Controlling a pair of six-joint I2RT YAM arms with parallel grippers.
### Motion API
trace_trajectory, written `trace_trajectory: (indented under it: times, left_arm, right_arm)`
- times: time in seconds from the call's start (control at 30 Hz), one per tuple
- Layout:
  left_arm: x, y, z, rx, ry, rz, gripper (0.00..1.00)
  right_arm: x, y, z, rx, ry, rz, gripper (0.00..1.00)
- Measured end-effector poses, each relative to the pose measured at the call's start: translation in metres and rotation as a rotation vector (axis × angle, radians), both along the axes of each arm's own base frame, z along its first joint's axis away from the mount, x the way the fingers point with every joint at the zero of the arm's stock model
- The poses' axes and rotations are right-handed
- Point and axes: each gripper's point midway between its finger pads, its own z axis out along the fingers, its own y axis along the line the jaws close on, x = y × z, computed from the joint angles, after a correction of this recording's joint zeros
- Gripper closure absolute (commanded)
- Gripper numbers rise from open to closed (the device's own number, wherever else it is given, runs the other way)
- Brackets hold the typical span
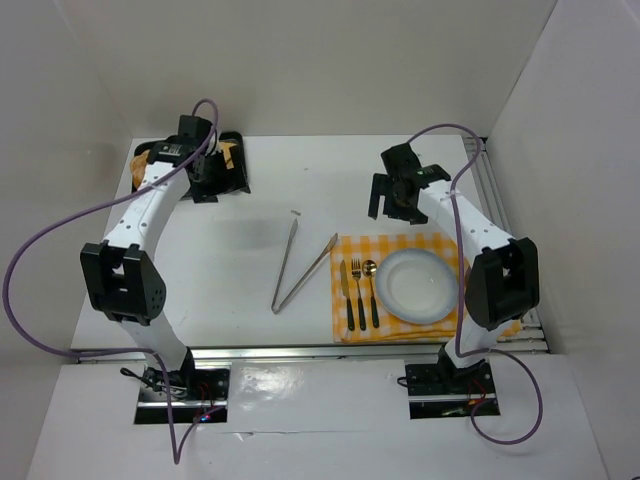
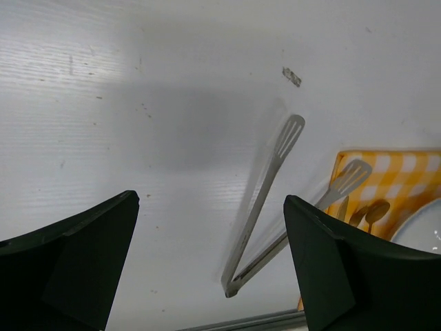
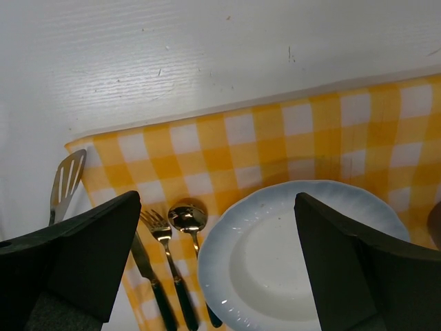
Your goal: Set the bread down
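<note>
No bread shows clearly. An orange-brown thing [image 1: 139, 166] lies at the back left, mostly hidden behind my left arm; I cannot tell what it is. My left gripper [image 1: 215, 176] hovers there, open and empty; its wrist view [image 2: 210, 265] looks across the table at metal tongs [image 2: 265, 200]. The tongs [image 1: 297, 265] lie open in a V at the table's middle. A white plate [image 1: 445, 300] sits on a yellow checked placemat [image 1: 350, 250]. My right gripper [image 1: 396, 196] is open and empty above the mat's far edge, and its wrist view [image 3: 217, 265] shows the plate [image 3: 227, 241].
A knife [image 1: 347, 297], fork [image 1: 357, 293] and spoon [image 1: 371, 292] lie on the mat, left of the plate. White walls stand close on the left, back and right. A metal rail [image 1: 300, 350] runs along the near edge of the table.
</note>
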Motion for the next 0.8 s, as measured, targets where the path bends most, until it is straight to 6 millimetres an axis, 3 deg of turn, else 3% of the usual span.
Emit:
trace_trajectory:
  times: [0.13,0.27,0.37,0.53,0.67,0.8]
  left_arm:
    - [-0.015,-0.017,-0.015,-0.025,0.03,-0.063,0.0]
    - [-0.047,-0.046,-0.042,0.047,0.072,-0.169,0.0]
    - [-0.074,-0.066,-0.065,0.093,0.106,-0.26,0.0]
    - [-0.114,-0.077,-0.1,0.172,0.156,-0.357,0.0]
    - [-0.14,-0.1,-0.107,0.165,0.143,-0.451,0.0]
    - [-0.152,-0.131,-0.107,0.147,0.105,-0.536,0.0]
  right_arm:
    - [-0.003,0.0,-0.003,0.002,0.004,0.0,0.0]
    - [-0.011,0.001,-0.004,0.024,-0.002,0.006,0.0]
    - [-0.012,0.006,0.007,0.07,-0.052,0.016,0.0]
    - [-0.005,0.016,0.026,0.137,-0.128,0.032,0.0]
    - [-0.004,0.019,0.025,0.149,-0.126,0.037,0.0]
    - [-0.003,0.021,0.022,0.156,-0.119,0.043,0.0]
